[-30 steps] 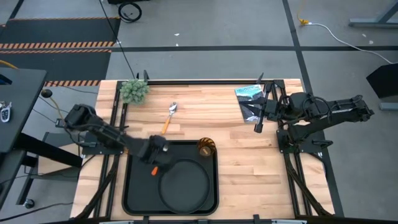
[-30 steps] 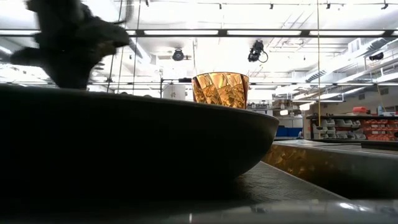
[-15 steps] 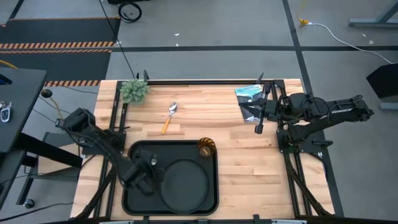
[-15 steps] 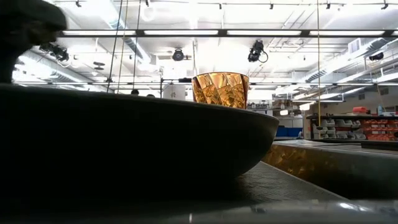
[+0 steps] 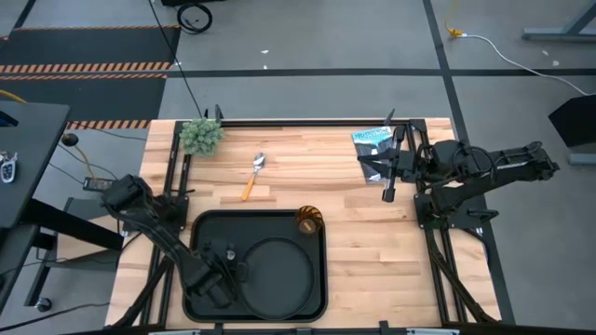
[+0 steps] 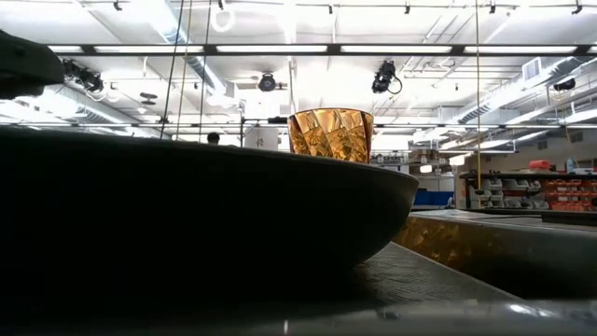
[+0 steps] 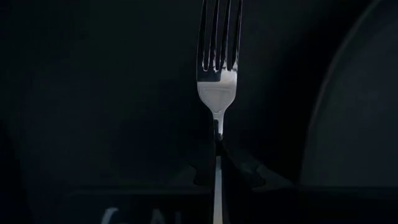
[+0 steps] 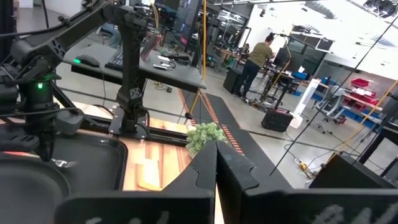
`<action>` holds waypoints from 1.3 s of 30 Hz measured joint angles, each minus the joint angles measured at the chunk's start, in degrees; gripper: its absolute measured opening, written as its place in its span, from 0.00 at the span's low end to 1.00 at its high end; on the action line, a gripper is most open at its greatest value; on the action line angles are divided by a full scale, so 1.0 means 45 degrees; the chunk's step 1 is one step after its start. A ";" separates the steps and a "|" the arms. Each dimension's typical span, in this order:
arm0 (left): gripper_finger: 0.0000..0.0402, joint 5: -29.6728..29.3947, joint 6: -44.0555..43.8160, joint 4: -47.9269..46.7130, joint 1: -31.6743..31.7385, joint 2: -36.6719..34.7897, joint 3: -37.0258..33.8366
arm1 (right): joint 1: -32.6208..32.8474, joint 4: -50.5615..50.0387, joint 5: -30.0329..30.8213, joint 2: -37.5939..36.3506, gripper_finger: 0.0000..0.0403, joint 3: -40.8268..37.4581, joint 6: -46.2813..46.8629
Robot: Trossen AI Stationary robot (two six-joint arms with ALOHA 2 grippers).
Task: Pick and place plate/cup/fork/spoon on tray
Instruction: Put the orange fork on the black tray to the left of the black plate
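Observation:
My left gripper (image 5: 219, 274) is low over the left part of the black tray (image 5: 200, 223), beside the round black plate (image 5: 279, 272) that lies in the tray. It is shut on the fork (image 7: 217, 74), whose silver tines point away from the fingers; its handle shows between them. The amber cup (image 5: 308, 221) stands upright in the tray's far right corner and shows in the low view (image 6: 330, 133) behind the plate (image 6: 187, 215). The spoon (image 5: 253, 174) lies on the bare wood beyond the tray. My right gripper (image 5: 389, 172) is shut and waits at the table's far right. My left gripper pinches the fork between its two fingers (image 7: 239, 165) at the narrow neck (image 7: 217, 127) just behind the tines. The fork runs on along the fingers, tines ahead, over the tray's dark floor. Whether the tines touch the tray I cannot tell.
A green plant-like tuft (image 5: 200, 136) sits at the table's far left corner. A shiny blue packet (image 5: 374, 149) lies at the far right by my right gripper. Bare wood lies to the right of the tray. A person (image 8: 255, 56) stands far off in the room.
My left gripper has carried the fork from the tray's far left corner toward the table's near edge and a little to the left, along the tray's left part beside the plate. In the low view the arm still shows at the upper left edge of the picture.

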 joint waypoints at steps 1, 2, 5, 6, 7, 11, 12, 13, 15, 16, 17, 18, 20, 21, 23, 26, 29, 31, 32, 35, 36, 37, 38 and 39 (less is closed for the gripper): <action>0.04 0.0021 -0.0064 0.0157 0.0000 0.0055 0.0000 | 0.0000 0.0002 0.0002 0.0000 0.02 -0.0005 0.0000; 0.04 0.0026 -0.0084 0.0282 0.0000 0.0097 0.0000 | 0.0000 0.0005 0.0002 0.0000 0.02 -0.0004 0.0000; 0.04 0.0055 -0.0179 0.0625 0.0010 0.0265 0.0000 | 0.0000 0.0005 0.0005 0.0000 0.02 -0.0005 0.0010; 0.04 0.0060 -0.0227 0.0637 0.0010 0.0265 0.0000 | 0.0000 0.0000 0.0005 0.0002 0.02 -0.0002 0.0010; 0.04 0.0060 -0.0252 0.0611 0.0010 0.0265 0.0000 | 0.0000 0.0005 0.0005 0.0015 0.02 -0.0005 0.0010; 0.04 -0.0102 -0.0399 0.0536 0.0075 0.0265 0.0000 | 0.0000 0.0004 0.0009 0.0021 0.02 -0.0005 0.0010; 0.04 -0.0176 -0.0409 0.0540 0.0114 0.0265 0.0000 | 0.0000 0.0002 0.0005 0.0019 0.02 -0.0005 0.0010; 0.04 -0.0216 -0.0409 0.0553 0.0140 0.0265 0.0000 | 0.0000 -0.0004 0.0008 0.0024 0.02 -0.0002 0.0006; 0.04 -0.0229 -0.0414 0.0576 0.0209 0.0265 0.0000 | 0.0000 0.0000 0.0009 0.0023 0.02 -0.0005 0.0010; 0.04 -0.0233 -0.0414 0.0592 0.0241 0.0265 0.0000 | 0.0000 0.0000 0.0009 0.0024 0.02 -0.0005 0.0010; 0.04 -0.0251 -0.0414 0.0597 0.0276 0.0265 0.0000 | 0.0000 0.0000 0.0009 0.0024 0.02 -0.0005 0.0010; 0.04 -0.0251 -0.0414 0.0595 0.0287 0.0265 0.0000 | 0.0000 -0.0005 0.0009 0.0024 0.02 -0.0004 0.0010; 0.05 -0.0260 -0.0414 0.0597 0.0291 0.0265 0.0000 | 0.0000 0.0000 0.0014 0.0024 0.02 -0.0002 0.0010; 0.05 -0.0261 -0.0414 0.0594 0.0288 0.0265 0.0000 | 0.0000 -0.0002 0.0014 0.0024 0.02 -0.0002 0.0010; 0.08 -0.0259 -0.0419 0.0607 0.0287 0.0265 0.0000 | 0.0000 0.0000 0.0014 0.0024 0.02 -0.0005 0.0010; 0.14 -0.0256 -0.0419 0.0609 0.0282 0.0260 0.0000 | 0.0000 -0.0005 0.0014 0.0024 0.02 -0.0004 0.0014; 0.19 -0.0261 -0.0419 0.0670 0.0287 0.0260 0.0000 | 0.0000 -0.0005 0.0019 0.0023 0.02 -0.0005 0.0138; 0.22 -0.0256 -0.0392 0.0726 0.0286 0.0260 0.0000 | 0.0000 -0.0005 0.0019 0.0024 0.02 -0.0005 0.0204; 0.23 -0.0244 -0.0291 0.0720 0.0287 0.0260 0.0000 | 0.0000 -0.0005 0.0019 0.0024 0.02 0.0000 0.0204; 0.24 -0.0198 -0.0148 0.0467 0.0283 0.0201 0.0027 | 0.0000 -0.0005 0.0019 0.0024 0.02 -0.0002 0.0203; 0.24 -0.0191 -0.0128 0.0234 0.0293 0.0157 0.0089 | 0.0000 0.0000 0.0019 0.0024 0.02 -0.0005 0.0204; 0.24 -0.0175 -0.0111 -0.0026 0.0337 0.0131 0.0200 | 0.0000 0.0000 0.0019 0.0024 0.02 -0.0005 0.0204; 0.23 -0.0164 -0.0074 -0.0289 0.0388 0.0129 0.0359 | 0.0000 0.0000 0.0019 0.0024 0.02 -0.0003 0.0209; 0.23 -0.0164 0.0053 -0.0604 0.0448 0.0129 0.0550 | 0.0000 0.0000 0.0019 0.0024 0.02 0.0000 0.0211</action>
